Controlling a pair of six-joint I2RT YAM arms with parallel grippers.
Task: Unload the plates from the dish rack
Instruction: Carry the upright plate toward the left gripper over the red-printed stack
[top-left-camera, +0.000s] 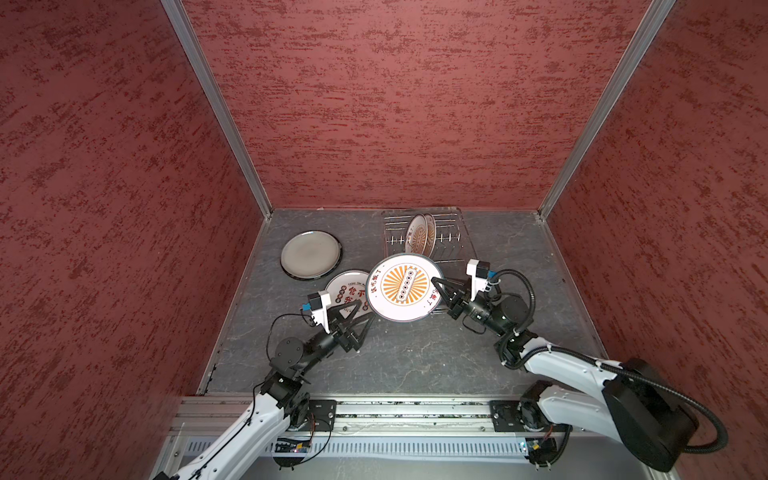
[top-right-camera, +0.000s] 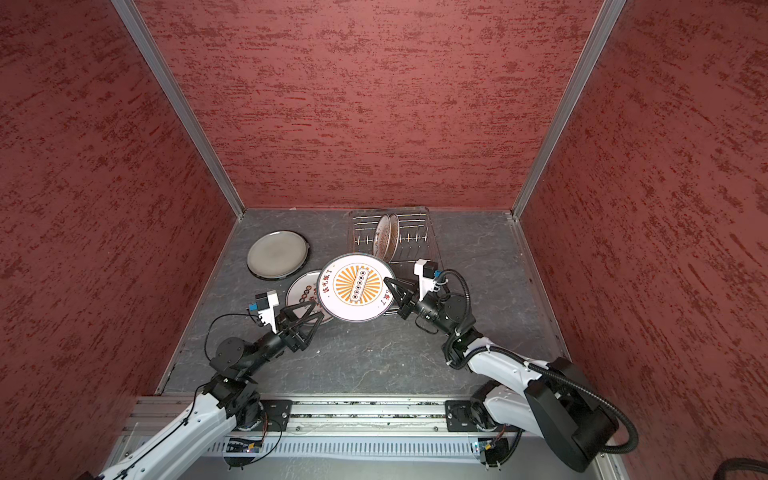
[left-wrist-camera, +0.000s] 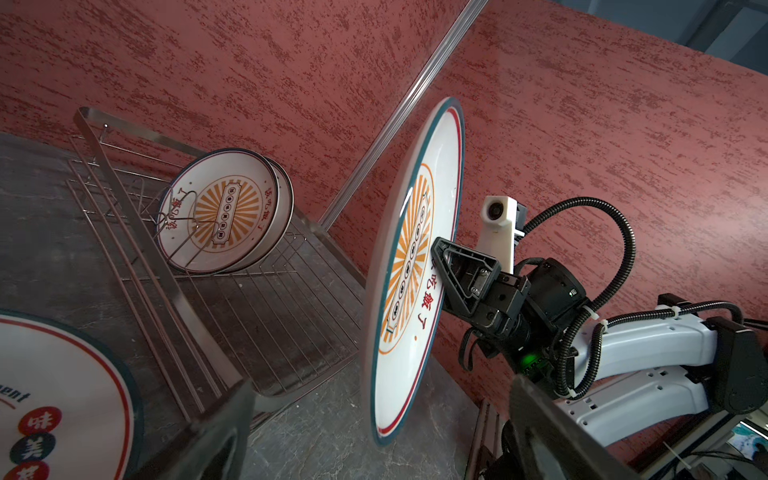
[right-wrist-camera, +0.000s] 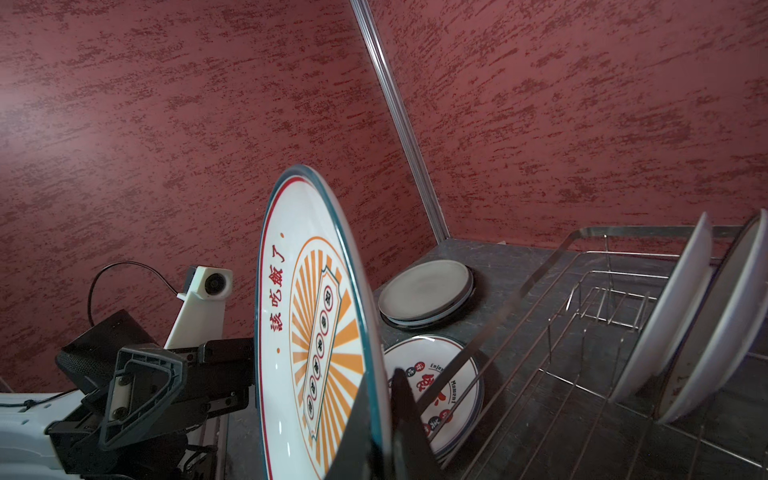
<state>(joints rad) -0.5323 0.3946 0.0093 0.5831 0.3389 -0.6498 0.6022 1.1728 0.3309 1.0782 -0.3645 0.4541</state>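
My right gripper (top-left-camera: 436, 283) (right-wrist-camera: 382, 415) is shut on the right rim of a white plate with an orange sunburst (top-left-camera: 405, 286) (top-right-camera: 357, 286) (right-wrist-camera: 307, 324), held above the table. My left gripper (top-left-camera: 365, 311) (left-wrist-camera: 380, 384) is open, and the plate's opposite edge (left-wrist-camera: 411, 270) lies just beyond its spread fingers without touching them. Two more sunburst plates (top-left-camera: 420, 235) (left-wrist-camera: 224, 212) stand upright in the silver wire dish rack (top-left-camera: 457, 249) (right-wrist-camera: 540, 270) at the back. A grey plate (top-left-camera: 311, 254) (right-wrist-camera: 424, 291) and a red-character plate (top-left-camera: 347, 286) (right-wrist-camera: 449, 386) lie flat on the table, left of the rack.
Red textured walls close in the grey stone-patterned table on three sides. The arms' mounting rail (top-left-camera: 395, 415) runs along the front edge. The grey plate rests on another plate in the right wrist view.
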